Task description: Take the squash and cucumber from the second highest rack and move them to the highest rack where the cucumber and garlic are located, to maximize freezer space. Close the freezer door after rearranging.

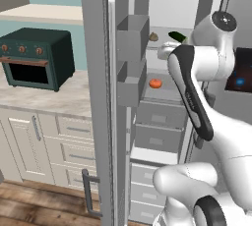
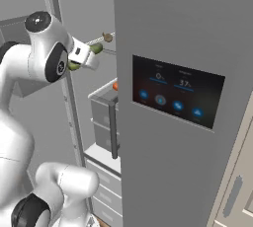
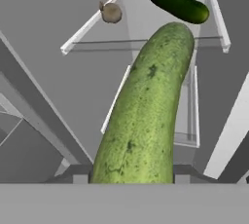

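- At the far left of the left base view we see a dark green countertop oven (image 1: 35, 58) standing on a pale table (image 1: 59, 98), with cream cabinet drawers below.
- Next comes the freezer door (image 1: 101, 97), swung open; its white inner lining carries two boxy grey bins (image 1: 132, 38), one above the other, and a bar handle shows low on its edge.
- Inside the freezer (image 1: 170, 4) we see the highest rack (image 1: 160, 43) with the small beige-brown garlic (image 1: 153, 37) on its left part and a dark green cucumber (image 1: 177, 37) to the right of it, the two apart.
- On the rack below lies a small orange-red rounded vegetable (image 1: 155, 83); we cannot tell its kind. Grey-fronted drawers (image 1: 158, 127) sit beneath it.
- In the hand view we see the end effector (image 3: 133, 172) clenched on a light green cucumber (image 3: 146, 111), which points along the fingers toward the highest rack (image 3: 90, 26); its far tip reaches just past the rack's front rim in that view. The garlic (image 3: 111, 12) sits at upper left there and the dark green cucumber (image 3: 180, 5) at upper right.
- In the right base view the end effector (image 2: 91, 53) is at the freezer opening with green showing on both sides of it, level with the garlic (image 2: 107, 37).
- Farthest right stands the neighbouring door with a dark blue-lit panel (image 2: 175, 97).
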Available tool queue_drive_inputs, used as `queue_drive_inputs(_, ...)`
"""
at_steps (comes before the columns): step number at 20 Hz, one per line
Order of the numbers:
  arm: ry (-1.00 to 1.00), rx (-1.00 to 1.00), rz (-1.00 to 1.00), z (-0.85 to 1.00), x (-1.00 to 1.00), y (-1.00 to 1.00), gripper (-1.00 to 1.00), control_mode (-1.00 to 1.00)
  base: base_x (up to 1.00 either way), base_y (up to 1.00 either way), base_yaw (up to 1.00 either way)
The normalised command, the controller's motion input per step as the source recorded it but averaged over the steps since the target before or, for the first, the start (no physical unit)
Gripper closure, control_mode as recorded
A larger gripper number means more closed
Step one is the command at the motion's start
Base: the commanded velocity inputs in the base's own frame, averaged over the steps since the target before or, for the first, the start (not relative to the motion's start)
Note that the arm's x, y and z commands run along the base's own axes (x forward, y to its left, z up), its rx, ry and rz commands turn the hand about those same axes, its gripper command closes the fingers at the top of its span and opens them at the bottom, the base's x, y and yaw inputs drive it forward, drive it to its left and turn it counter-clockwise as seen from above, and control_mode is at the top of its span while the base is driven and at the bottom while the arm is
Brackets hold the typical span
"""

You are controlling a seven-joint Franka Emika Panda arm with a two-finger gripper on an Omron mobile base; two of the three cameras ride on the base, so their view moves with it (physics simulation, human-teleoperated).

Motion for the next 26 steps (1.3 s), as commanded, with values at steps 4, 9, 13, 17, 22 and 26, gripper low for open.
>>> queue_drive_inputs(4,0.21,0.00,0.00,0.18,0.49,-0.12,1.00,-1.00,0.00,0.00,0.00)
queue_drive_inputs(9,0.05,0.00,0.00,0.00,0.37,-0.25,1.00,-1.00,0.00,0.00,0.00)
queue_drive_inputs(13,0.00,0.00,0.00,-0.09,0.39,-0.28,1.00,-1.00,0.00,0.00,0.00)
queue_drive_inputs(17,0.00,0.00,0.00,-0.21,0.46,-0.05,1.00,-1.00,0.00,0.00,0.00)
queue_drive_inputs(22,0.00,0.00,0.00,-0.17,0.50,-0.03,1.00,-1.00,0.00,0.00,0.00)
queue_drive_inputs(26,0.05,0.00,0.00,-0.09,0.58,-0.09,1.00,-1.00,0.00,0.00,0.00)
